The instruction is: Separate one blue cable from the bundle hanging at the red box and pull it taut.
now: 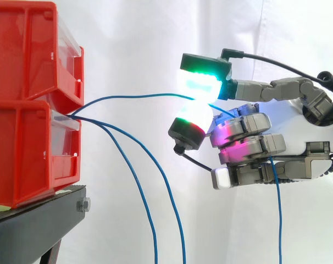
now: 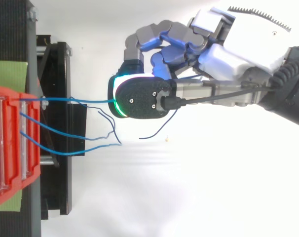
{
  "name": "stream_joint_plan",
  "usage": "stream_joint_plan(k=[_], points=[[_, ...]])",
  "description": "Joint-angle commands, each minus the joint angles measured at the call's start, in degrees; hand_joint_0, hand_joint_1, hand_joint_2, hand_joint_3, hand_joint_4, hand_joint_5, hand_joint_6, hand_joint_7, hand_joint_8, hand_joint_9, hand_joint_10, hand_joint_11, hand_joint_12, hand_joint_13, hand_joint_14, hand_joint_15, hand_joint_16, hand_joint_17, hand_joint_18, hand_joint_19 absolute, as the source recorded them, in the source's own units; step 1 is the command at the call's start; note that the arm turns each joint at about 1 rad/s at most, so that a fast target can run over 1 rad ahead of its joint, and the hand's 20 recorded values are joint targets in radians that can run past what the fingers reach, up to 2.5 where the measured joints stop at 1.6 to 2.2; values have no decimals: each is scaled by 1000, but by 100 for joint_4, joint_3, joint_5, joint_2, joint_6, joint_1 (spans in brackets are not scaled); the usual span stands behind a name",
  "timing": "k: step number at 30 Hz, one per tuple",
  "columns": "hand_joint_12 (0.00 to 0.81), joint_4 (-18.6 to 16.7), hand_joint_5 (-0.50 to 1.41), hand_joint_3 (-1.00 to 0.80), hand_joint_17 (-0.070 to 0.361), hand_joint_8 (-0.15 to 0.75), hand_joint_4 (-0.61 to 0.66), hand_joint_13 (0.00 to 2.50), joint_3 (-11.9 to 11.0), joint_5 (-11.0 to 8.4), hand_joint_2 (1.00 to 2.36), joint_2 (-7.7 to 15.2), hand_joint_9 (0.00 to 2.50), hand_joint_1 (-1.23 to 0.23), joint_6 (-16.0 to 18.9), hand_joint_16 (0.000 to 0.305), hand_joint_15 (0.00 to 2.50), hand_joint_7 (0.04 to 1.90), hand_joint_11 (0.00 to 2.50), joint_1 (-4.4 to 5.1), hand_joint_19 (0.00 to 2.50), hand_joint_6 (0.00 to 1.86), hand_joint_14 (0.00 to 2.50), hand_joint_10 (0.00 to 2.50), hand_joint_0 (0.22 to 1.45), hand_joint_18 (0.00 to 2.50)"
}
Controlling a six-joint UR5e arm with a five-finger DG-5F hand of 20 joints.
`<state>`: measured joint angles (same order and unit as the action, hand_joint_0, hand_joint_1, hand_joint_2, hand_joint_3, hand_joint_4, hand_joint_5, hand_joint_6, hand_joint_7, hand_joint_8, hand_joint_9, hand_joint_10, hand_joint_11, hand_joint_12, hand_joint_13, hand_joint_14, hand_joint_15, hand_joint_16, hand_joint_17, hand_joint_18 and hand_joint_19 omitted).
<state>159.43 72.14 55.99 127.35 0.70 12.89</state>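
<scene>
Hand [image 1: 249,144] clamped on one blue cable [image 1: 139,95], pinched between two green-glowing pads [image 1: 199,83]; other fingers curled. Cable spans from red box [image 1: 23,154] at left, slightly bowed; loose cables [image 1: 147,209] hang below

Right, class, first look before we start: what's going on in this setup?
A robot hand pinches one blue cable between two glowing fingertips, out to the side of the stacked red bins that the cable comes from. That cable is lifted apart from the two other cables, which hang loose from the same bin. It runs to the hand in a gentle arc, so it is not yet pulled taut.
</scene>
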Motion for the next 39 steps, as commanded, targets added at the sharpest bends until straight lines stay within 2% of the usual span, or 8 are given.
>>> stream_joint_plan(k=[1,24,39], points=[[223,0,-287,36,32,251,158,846,1,0,1034,-8,758,-715,0,14,1295,1208,1429,3,1022,938,2500,1560,849,823],[229,0,-283,39,30,250,159,886,1,0,1031,0,777,-721,0,13,1297,1189,1419,3,1078,940,2500,1594,845,888],[209,0,-279,30,31,242,150,844,1,9,1030,0,792,-722,0,14,1451,1196,1435,3,1101,940,2500,1644,851,881]])
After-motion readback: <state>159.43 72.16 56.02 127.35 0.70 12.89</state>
